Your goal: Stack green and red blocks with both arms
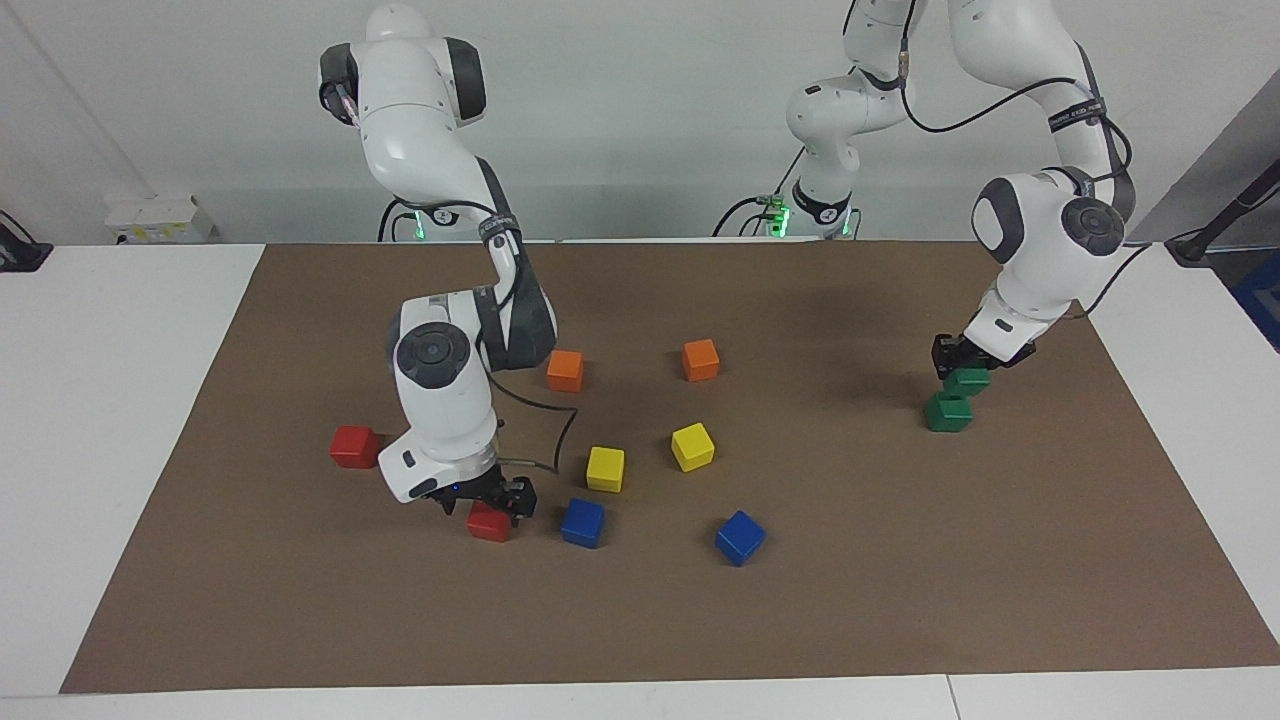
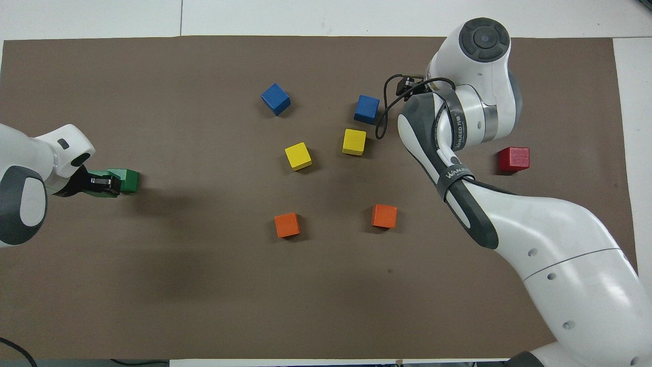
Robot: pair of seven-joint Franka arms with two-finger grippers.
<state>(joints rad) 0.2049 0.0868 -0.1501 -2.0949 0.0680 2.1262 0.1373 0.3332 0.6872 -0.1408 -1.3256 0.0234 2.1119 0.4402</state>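
Nearest the robots: two orange cubes (image 1: pixel 565 370) (image 1: pixel 700 360) side by side on the brown mat (image 1: pixel 900 600), well apart from each other.

At the left arm's end of the mat: left gripper (image 1: pixel 965 362) down low, clamped on the upper green block (image 1: pixel 967 380). Sits over the lower green block (image 1: pixel 948 412), shifted a little toward the left arm's end of the mat rather than square on it. Whether the two green blocks touch: cannot tell. From overhead, only one green top (image 2: pixel 127 179) clear past the left gripper (image 2: pixel 101 184).

Farther out, mid-mat: two yellow cubes (image 1: pixel 605 469) (image 1: pixel 692 446) near each other.

Level with those, toward the right arm's end: loose red block (image 1: pixel 355 446), alone, flat on the mat, beside the right arm's wrist but apart from it.

Farther still: right gripper (image 1: pixel 492 500) over the second red block (image 1: pixel 489 522), which looks to be down on the mat. Whether clamped on it or not: cannot tell. Hidden under the arm in the overhead view.

Just beside that block, a blue cube (image 1: pixel 583 522); a second blue cube (image 1: pixel 740 537) farthest out, turned at an angle.
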